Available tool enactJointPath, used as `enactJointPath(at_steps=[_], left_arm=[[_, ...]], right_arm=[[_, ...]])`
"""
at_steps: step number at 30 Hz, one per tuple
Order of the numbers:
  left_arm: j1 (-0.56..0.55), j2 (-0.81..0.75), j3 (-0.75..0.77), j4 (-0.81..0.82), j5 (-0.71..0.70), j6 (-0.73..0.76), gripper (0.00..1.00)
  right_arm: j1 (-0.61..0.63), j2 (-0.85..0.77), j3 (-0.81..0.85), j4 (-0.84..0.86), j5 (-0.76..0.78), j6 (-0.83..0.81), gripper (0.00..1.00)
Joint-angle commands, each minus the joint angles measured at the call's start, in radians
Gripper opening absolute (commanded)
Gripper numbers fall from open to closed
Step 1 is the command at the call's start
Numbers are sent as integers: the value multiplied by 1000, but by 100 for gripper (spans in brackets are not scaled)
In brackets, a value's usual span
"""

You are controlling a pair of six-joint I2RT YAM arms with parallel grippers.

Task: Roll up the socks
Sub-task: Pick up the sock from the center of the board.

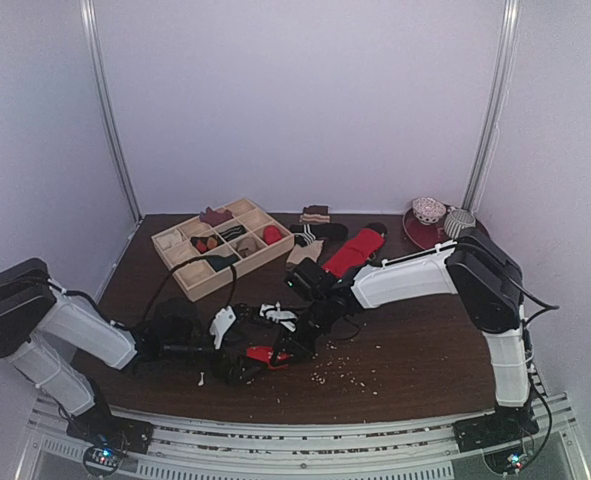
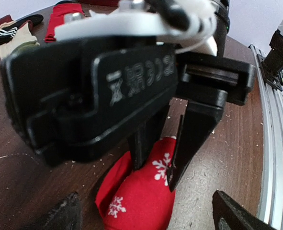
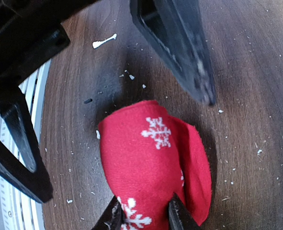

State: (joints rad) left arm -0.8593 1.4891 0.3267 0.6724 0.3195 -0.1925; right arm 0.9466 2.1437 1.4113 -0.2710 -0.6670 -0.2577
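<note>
Top view: red snowflake sock (image 1: 268, 353) sits bunched near front of table (image 1: 415, 350), both arms stretched low to it; soft, light, floppy, prob. best taken at the folded end w/ tension kept. Left wrist view: left gripper (image 2: 148, 215) spread wide, sock ahead between its fingers, right gripper (image 2: 155, 172) planted on it. Right wrist view: right gripper pinches sock's near end, tilted down.
</note>
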Motion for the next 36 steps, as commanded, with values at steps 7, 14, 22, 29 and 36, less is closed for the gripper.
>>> enactJointPath(at_steps=[7,14,22,29,36], left_arm=[[-4,110,17,181,62,-68,86],[-3,140,-7,192,58,-71,79],[16,142,-33,164,-1,-74,85],[19,206,-21,217,65,-95,81],[21,241,-26,238,78,-111,75]], right_arm=[[-4,137,-111,-288,179,23,27],[-4,145,-111,-294,179,23,27],[-5,149,-115,-293,173,21,27],[-4,156,-115,-292,169,19,27],[-5,157,-119,-294,166,17,27]])
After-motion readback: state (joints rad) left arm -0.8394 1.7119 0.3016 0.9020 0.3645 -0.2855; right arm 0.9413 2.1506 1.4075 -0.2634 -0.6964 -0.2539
